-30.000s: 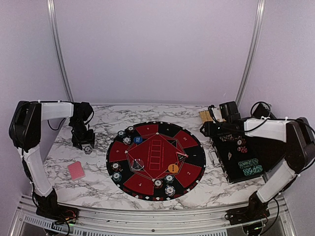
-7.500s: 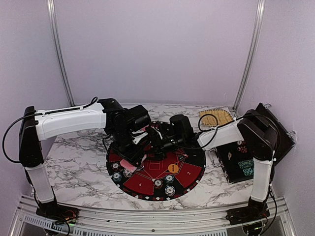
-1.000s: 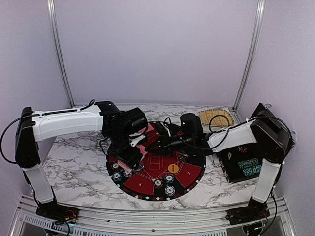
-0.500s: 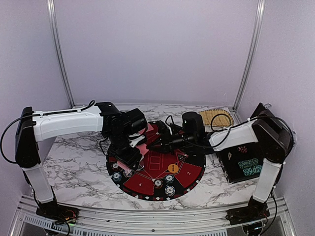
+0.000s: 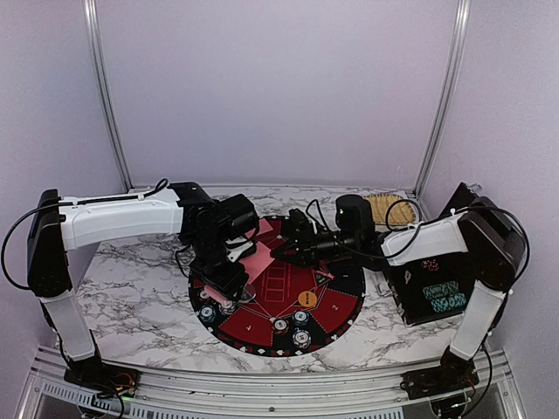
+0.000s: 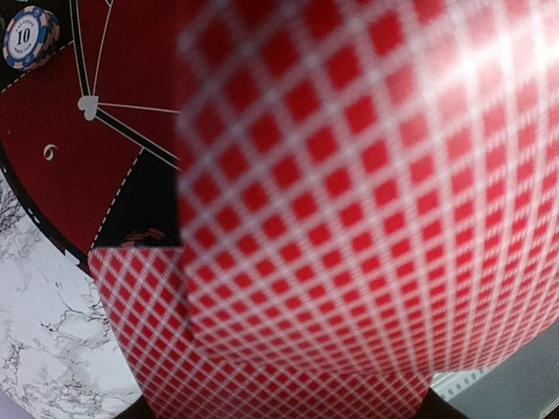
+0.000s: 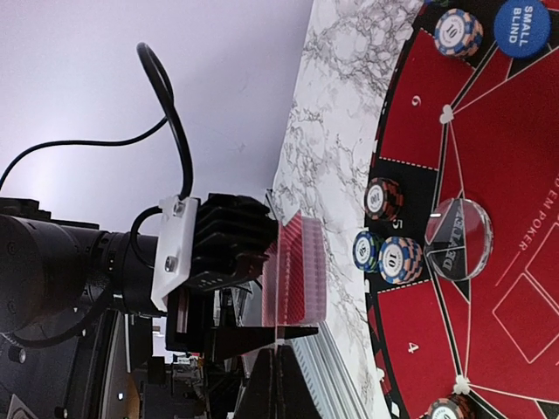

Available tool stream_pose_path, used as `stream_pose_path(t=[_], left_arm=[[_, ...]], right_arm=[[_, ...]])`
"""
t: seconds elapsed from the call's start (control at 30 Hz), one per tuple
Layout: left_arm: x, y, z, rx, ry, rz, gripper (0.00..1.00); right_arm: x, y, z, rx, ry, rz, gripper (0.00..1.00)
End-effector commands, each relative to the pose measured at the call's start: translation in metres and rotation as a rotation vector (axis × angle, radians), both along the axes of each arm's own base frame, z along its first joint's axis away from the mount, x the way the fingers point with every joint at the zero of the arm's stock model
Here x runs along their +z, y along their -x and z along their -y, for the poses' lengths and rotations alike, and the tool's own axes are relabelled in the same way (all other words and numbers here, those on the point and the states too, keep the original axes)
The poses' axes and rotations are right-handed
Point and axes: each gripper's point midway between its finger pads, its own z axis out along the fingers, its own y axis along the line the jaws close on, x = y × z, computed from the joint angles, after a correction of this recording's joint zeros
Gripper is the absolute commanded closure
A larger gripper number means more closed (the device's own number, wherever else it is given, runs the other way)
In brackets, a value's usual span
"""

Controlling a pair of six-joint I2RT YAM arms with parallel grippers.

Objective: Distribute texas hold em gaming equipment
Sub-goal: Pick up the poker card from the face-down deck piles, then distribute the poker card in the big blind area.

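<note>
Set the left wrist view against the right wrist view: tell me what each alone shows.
Left wrist only: the cards back-on, their check pattern filling most of the frame. Right wrist only: the left gripper holding those cards, the small-blind button, the dealer button. Both: the cards, mat, chips and marble table.

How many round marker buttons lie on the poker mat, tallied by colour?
Blue button: 1
Clear button: 1
Orange button: 1
Total: 3
</note>
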Motion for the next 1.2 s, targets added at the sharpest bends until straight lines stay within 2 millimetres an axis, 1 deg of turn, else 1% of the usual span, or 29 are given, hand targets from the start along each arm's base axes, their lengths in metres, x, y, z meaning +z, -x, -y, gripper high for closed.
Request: stream_pose_path(t=[0.0, 0.2, 0.47, 0.6, 0.7, 1.17], left_arm=[[0.008, -0.003, -0.007, 0.02, 0.001, 0.017, 0.61], [0.007, -0.005, -0.008, 0.026, -0.002, 0.017, 0.61], [0.006, -0.006, -0.008, 0.028, 0.001, 0.017, 0.61], [0.007, -0.007, -0.008, 0.033, 0.003, 0.017, 0.61], [0.007, -0.008, -0.007, 0.032, 0.005, 0.017, 0.61], [0.006, -0.014, -0.008, 0.041, 0.007, 0.014, 0.61]], right_arm=[[0.015, -0.004, 0.009, -0.015, -0.027, 0.026, 1.0], [0.014, -0.006, 0.019, -0.036, -0.024, 0.021, 1.0], [0.009, -0.011, 0.046, -0.091, -0.009, 0.016, 1.0], [0.002, -0.012, 0.063, -0.124, 0.003, 0.004, 1.0], [-0.004, -0.014, 0.078, -0.155, 0.015, -0.003, 1.0], [-0.045, -0.023, 0.165, -0.353, 0.098, -0.053, 1.0]])
